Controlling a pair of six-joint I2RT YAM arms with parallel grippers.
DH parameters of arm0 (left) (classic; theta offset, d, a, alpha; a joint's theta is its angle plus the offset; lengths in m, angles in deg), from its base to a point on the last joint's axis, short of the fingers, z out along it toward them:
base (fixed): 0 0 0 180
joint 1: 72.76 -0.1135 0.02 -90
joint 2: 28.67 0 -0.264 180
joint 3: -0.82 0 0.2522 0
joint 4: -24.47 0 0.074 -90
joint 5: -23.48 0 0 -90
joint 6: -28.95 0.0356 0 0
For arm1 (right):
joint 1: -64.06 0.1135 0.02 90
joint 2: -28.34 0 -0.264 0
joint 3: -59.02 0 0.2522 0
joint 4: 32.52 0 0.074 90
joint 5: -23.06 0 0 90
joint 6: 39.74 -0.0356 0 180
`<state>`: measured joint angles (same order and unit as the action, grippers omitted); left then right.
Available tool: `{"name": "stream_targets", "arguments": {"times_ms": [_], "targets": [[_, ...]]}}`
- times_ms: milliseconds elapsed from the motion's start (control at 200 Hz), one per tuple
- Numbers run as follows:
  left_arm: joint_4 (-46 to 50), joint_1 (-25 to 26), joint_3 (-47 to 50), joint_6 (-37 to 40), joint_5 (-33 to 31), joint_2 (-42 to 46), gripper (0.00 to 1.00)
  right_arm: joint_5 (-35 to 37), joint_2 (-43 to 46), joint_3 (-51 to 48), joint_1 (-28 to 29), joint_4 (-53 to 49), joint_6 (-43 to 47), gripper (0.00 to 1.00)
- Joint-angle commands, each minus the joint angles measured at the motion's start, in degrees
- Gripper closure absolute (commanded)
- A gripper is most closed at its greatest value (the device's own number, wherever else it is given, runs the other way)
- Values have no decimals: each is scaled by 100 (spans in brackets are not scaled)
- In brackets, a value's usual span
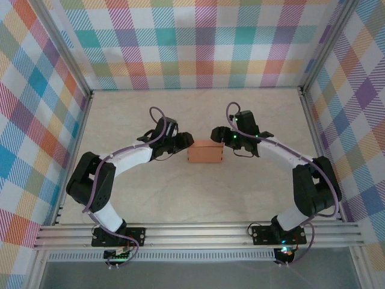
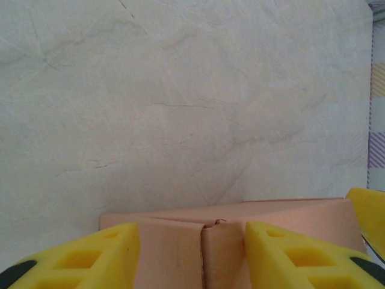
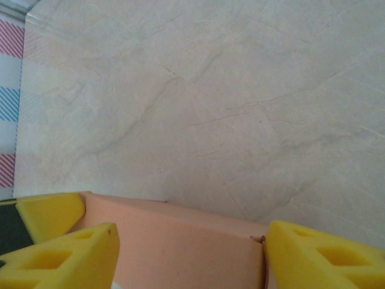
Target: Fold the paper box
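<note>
Both spread wide, left fingers and right fingers flank the small salmon-orange card box. Expect light, crushable card; press its creased edges gently.

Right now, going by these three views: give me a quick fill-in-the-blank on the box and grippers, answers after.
1. In the top view the paper box sits ___ the left gripper and the right gripper.
2. In the left wrist view the fingers are ___ in colour.
3. In the top view, the gripper at the box's left end belongs to the ___ arm.

Missing words: between; yellow; left
</note>
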<state>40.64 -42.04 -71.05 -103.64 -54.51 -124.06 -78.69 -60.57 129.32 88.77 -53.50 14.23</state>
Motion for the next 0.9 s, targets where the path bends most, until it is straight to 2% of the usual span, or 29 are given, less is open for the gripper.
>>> {"name": "stream_targets", "arguments": {"times_ms": [0,195,380,420,560,675,830,895], "targets": [[960,101,196,228,73,-145,52,217,186,-272,65,-805,-21,30],[787,101,392,153,131,-77,51,507,502,-572,60,-650,-286,27],[736,105,299,234,195,12,47,-53,100,-502,60,-566,-355,28],[792,110,219,276,189,34,45,-73,59,-526,60,-540,-386,30],[955,97,-114,428,229,139,25,6,57,-646,60,-518,-427,41],[1090,97,-427,596,341,244,10,10,73,-712,60,-489,-462,45],[1019,75,-258,664,371,529,7,75,102,-741,60,-481,-471,48],[966,36,-56,655,366,598,11,76,99,-740,64,-478,-466,48]]}}
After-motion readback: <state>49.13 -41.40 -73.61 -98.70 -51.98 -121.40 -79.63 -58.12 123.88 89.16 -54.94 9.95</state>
